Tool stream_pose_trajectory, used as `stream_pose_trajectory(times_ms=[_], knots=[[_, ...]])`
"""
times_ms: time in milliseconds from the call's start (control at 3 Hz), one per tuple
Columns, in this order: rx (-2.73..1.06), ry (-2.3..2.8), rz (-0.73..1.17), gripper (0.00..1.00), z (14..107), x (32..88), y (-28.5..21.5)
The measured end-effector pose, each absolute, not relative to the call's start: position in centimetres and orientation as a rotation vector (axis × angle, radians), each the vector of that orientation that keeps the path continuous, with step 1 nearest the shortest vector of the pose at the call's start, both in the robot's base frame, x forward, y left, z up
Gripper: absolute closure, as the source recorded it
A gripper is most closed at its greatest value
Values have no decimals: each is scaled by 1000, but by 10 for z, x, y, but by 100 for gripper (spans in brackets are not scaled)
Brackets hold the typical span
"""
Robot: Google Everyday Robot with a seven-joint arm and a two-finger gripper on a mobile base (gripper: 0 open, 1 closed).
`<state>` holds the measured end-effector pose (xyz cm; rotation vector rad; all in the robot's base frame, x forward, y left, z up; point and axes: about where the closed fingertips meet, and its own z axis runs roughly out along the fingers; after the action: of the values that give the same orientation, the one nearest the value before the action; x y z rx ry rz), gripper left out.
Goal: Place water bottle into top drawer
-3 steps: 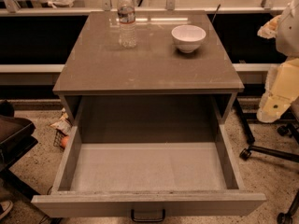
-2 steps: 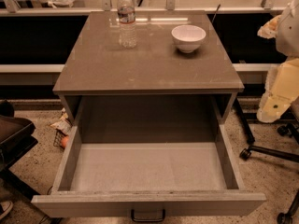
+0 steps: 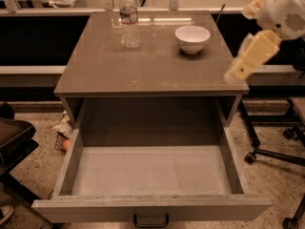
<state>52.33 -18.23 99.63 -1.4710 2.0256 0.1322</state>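
1. One top drawer (image 3: 147, 173) stands pulled wide open nearest us, its dark handle (image 3: 150, 220) on the front panel, just as it stood a second ago.
2. Above it, the counter (image 3: 143, 68) carries the things, none of them shifted.
3. Over the counter's right front corner hangs the gripper (image 3: 237, 71). It has swung up and inward from farther right, and it is spread wide open.
4. Farther back sits the white bowl (image 3: 192, 37), right of centre.
5. Farthest, the water bottle (image 3: 129, 22) stands upright at the back left of the counter, well apart from the gripper, where it was before.
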Motion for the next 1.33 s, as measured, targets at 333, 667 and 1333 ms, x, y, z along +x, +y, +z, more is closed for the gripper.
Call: stream_pose_trajectory(times_ms=[333,667,1333], knots=[[-1262,1923,308,0,1014,582,-167],[-1117,1779,421,0,1027,615,-153],[-943,1519,457,0,1039,649,-123]])
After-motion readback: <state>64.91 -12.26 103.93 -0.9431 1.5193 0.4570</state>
